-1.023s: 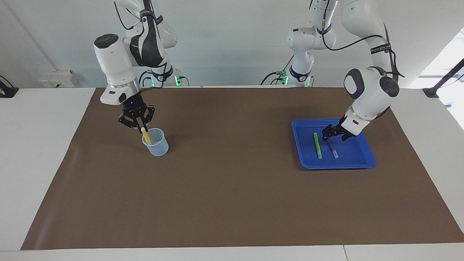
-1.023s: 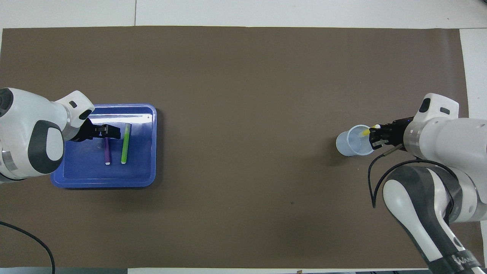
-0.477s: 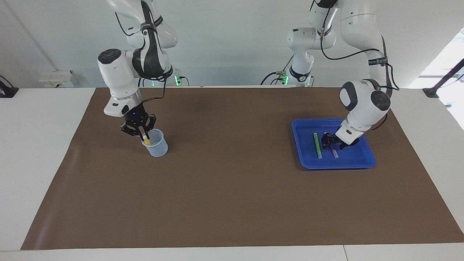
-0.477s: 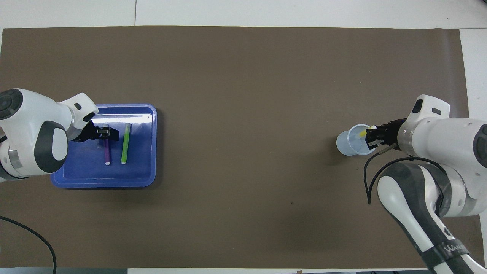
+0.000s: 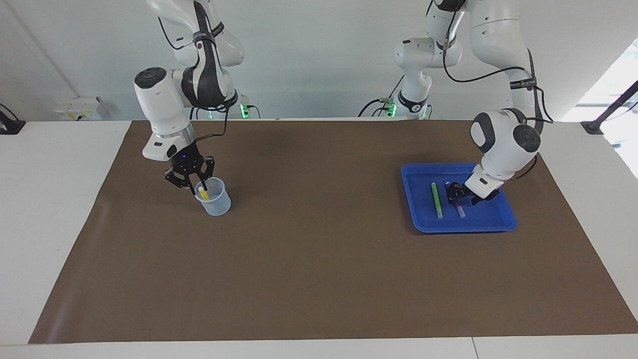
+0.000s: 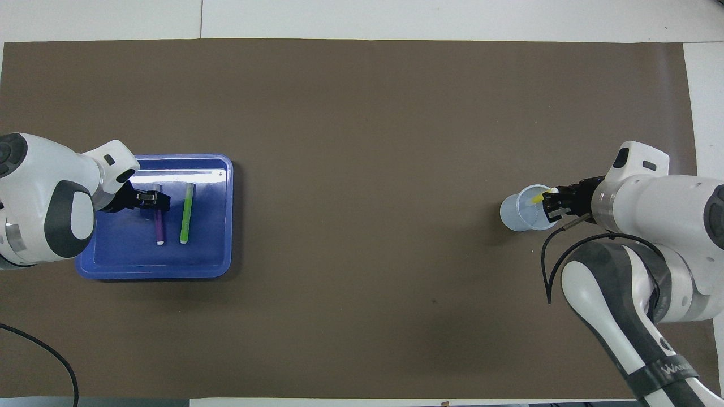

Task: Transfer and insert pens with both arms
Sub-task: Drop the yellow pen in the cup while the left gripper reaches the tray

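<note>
Writing unreadable, yellow pen point(image 5: 202, 191) in cup point(image 5: 215, 199)

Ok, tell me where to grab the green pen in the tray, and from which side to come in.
Grip the green pen around mid-barrel, coming straight down from above. It lies flat in the blue tray, its length running nearer-to-farther from the robots, so set the fingers across the barrel. The purple pen lies close alongside, leaving probably just enough room for one finger.
</note>
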Controlling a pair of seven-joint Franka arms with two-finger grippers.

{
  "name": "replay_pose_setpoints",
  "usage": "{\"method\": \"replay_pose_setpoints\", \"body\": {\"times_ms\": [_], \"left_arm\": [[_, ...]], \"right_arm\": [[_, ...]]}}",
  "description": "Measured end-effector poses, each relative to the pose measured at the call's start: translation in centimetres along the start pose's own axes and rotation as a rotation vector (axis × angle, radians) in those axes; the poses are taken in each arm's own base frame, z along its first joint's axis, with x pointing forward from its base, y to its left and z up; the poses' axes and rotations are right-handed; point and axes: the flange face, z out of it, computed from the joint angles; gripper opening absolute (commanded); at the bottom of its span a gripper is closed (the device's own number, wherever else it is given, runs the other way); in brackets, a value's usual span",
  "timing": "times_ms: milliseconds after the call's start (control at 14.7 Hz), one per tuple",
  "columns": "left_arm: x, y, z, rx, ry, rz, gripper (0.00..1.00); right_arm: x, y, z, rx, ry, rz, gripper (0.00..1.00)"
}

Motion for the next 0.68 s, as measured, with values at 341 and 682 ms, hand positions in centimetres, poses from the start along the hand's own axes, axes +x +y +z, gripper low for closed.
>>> {"method": "replay_pose_setpoints", "body": {"times_ms": [341, 682], "left_arm": [[-0.1, 0.0, 0.1, 0.0, -0.003, 0.001, 0.17], [-0.1, 0.1, 0.1, 0.0, -0.002, 0.001, 0.0]], "right_arm": [[-0.1, 0.9, -0.2, -0.005, 0.007, 0.017, 0.92], [1.6, 2.0, -2.7, -0.014, 0.036, 0.133, 1.0]]}}
